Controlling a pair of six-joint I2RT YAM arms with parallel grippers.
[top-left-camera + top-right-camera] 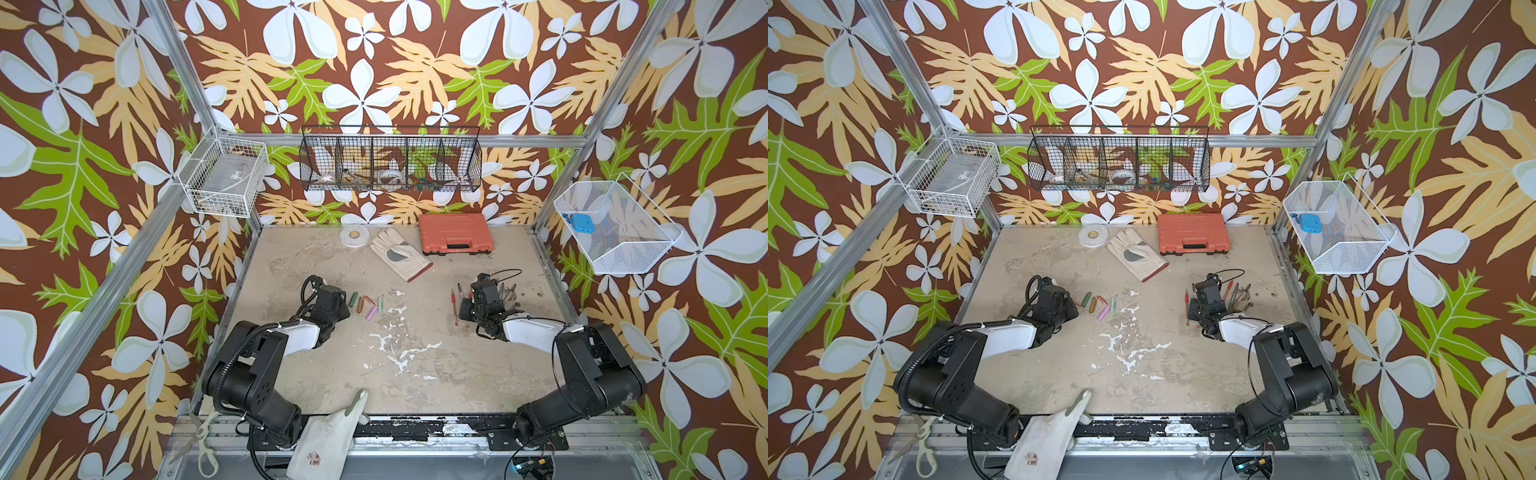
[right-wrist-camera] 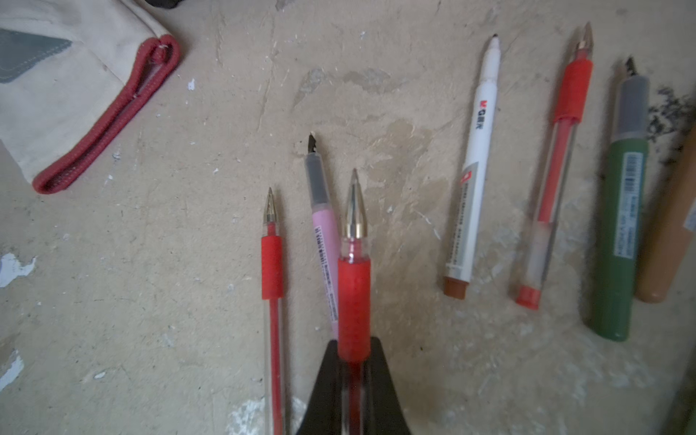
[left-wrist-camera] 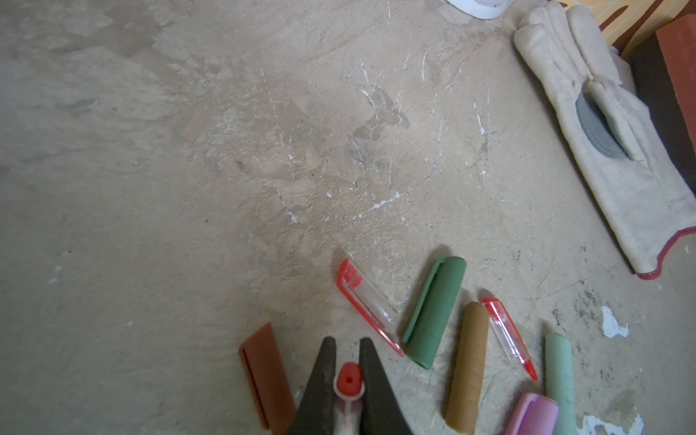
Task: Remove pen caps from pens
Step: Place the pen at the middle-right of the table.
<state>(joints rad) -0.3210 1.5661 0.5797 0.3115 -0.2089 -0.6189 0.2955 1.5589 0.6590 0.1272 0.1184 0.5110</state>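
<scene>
Left half of worktop (image 1: 436, 386): left gripper (image 3: 347, 342) low over the surface. Clamps narrow on a red-ended cap (image 3: 349, 381), seen end-on between the jaws in the left wrist view.

Just right of it: loose caps (image 1: 368, 305) in a short row, flat on the worktop, in both top views. Resolves in the wrist view into seven:
- dark red cap (image 3: 265, 373)
- clear cap with red clip (image 3: 367, 305)
- dark green cap (image 3: 435, 310)
- brown cap (image 3: 467, 365)
- second clear cap (image 3: 508, 337)
- pale green cap (image 3: 561, 373)
- pink cap (image 3: 533, 414)

Brown cap and second clear cap: side by side, contact unclear.

Toward the back wall, well apart from the caps: tape roll (image 1: 353, 237), work glove (image 1: 401, 254), orange case (image 1: 455, 232).

Right half: red gel pen (image 1: 454, 309) flat on the worktop, just left of right gripper (image 2: 354, 344). Grips narrow on a second red gel pen (image 2: 354, 301) at the rubber sleeve, metal tip bare. Overlaps a pink pen (image 2: 324, 241) in the right wrist view.

Right of the gripper: more pens (image 1: 505, 291) fanned flat on the worktop.
- white marker (image 2: 472, 180)
- third red gel pen (image 2: 557, 180)
- dark green pen (image 2: 617, 233)
- brown pen (image 2: 670, 233), partly out of frame

Tips uncapped wherever visible.
</scene>
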